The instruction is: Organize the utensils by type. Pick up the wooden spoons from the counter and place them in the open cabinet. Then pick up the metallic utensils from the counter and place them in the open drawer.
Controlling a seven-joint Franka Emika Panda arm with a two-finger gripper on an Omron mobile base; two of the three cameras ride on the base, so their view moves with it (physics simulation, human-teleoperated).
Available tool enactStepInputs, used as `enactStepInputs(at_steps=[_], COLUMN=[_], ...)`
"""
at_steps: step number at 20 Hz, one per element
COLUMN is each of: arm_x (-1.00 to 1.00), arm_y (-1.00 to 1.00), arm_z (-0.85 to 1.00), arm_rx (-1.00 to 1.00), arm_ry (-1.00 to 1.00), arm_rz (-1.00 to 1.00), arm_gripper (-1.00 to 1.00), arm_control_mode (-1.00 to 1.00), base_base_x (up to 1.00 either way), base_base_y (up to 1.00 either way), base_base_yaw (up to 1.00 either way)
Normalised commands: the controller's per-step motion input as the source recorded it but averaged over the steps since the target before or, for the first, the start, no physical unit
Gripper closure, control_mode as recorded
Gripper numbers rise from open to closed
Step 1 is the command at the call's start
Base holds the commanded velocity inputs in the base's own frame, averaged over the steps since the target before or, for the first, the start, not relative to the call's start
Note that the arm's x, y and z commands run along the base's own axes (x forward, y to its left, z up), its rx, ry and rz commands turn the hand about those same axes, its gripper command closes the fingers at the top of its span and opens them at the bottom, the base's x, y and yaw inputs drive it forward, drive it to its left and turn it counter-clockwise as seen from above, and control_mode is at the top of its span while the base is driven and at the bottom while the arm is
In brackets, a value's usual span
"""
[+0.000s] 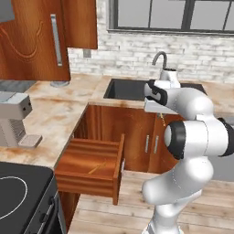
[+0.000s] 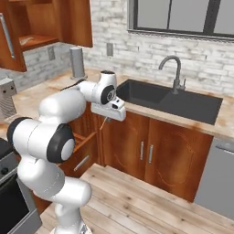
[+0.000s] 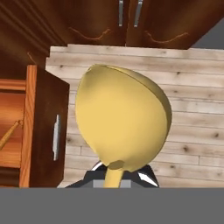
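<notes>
My gripper (image 3: 121, 176) is shut on the handle of a wooden spoon (image 3: 122, 116), whose pale yellow bowl faces the hand camera. The hand (image 1: 156, 101) hangs over the floor in front of the sink cabinet, and the spoon (image 1: 162, 119) points down from it. From the right, the same spoon (image 2: 104, 124) shows as a thin sliver under the hand (image 2: 109, 111). The open drawer (image 1: 91, 164) sticks out below the left counter, with a thin tan utensil (image 1: 96, 168) lying inside. In the hand view the drawer (image 3: 46, 131) is at the left. The open cabinet (image 2: 34, 41) is high on the left.
A dark sink (image 1: 127, 89) with a faucet (image 1: 159, 57) sits in the back counter. A grey appliance (image 1: 13, 119) stands on the left counter, with a black stove (image 1: 20, 196) in front of it. A grey canister (image 2: 77, 62) stands near the wall, and a dishwasher (image 2: 218, 178) is at the right.
</notes>
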Motion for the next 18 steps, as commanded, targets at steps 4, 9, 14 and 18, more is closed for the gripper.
enactStepInputs(at_steps=[4,9,14,18], arm_x=[0.00,0.00,0.00,0.00], arm_y=[0.00,0.00,0.00,0.00], arm_z=[0.00,0.00,0.00,0.00], arm_rx=[0.00,0.00,0.00,0.00], arm_ry=[0.00,0.00,0.00,0.00], arm_rz=[0.00,0.00,0.00,0.00], arm_gripper=[1.00,1.00,1.00,1.00], arm_control_mode=[1.00,1.00,1.00,1.00], base_base_x=[-0.15,-0.52,-0.32,0.02], base_base_y=[0.60,0.34,0.38,0.58], base_base_yaw=[0.00,-0.13,-0.13,0.00])
